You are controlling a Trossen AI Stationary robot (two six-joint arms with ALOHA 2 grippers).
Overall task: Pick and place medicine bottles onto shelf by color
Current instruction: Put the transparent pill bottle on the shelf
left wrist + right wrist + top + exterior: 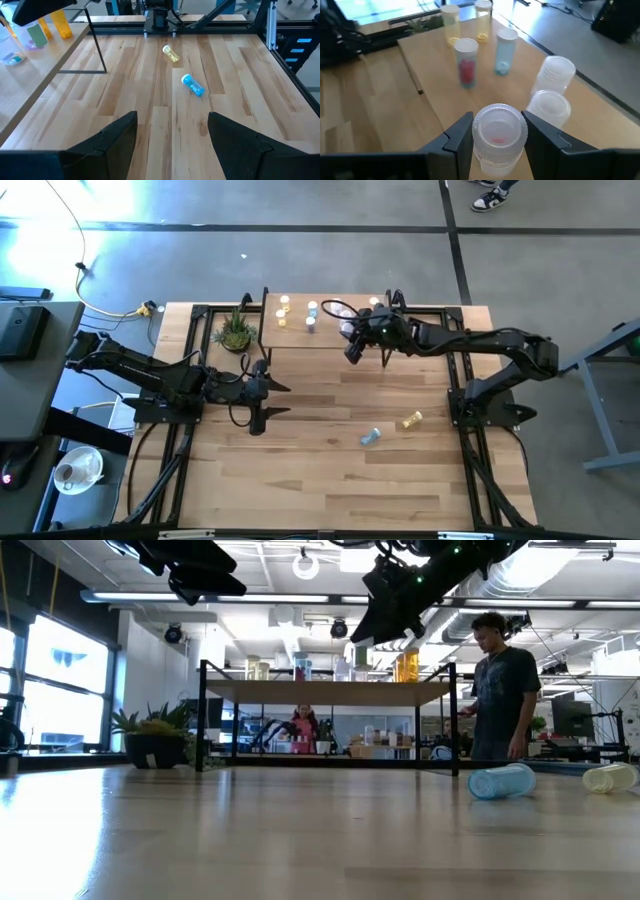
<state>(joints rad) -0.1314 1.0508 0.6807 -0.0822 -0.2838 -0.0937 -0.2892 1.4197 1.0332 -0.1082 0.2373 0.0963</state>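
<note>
Bottles of this sort look light, rigid and smooth-walled — clear plastic cylinders with broad white caps, so a squeeze across the round body just under the cap seems the safest hold, since a pinch on the cap edge or low on the wall would likely let one swivel or slip. The right pincer [496, 131] is clenched on a clear bottle with red contents [499, 137] in just that way, its fingers on either side of the body, and it hangs over the shelf [300, 338] toward the end far from the plant [235, 332]. Standing on the shelf are other bottles: a red-filled one [466, 62], a blue one [505, 51] beside it, two yellowish ones [451, 24] nearer the plant, and a pale pair [551, 87] close to the held bottle. Upright and narrow, they would probably tip at a light knock, so the set-down calls for a clear gap. Off the shelf, on the tabletop [330, 480], a blue bottle [193, 85] and a yellow bottle [171, 54] lie on their sides near each other — free to roll. The left pincer [171, 140] waits released above the tabletop, just off the shelf's plant end.
</note>
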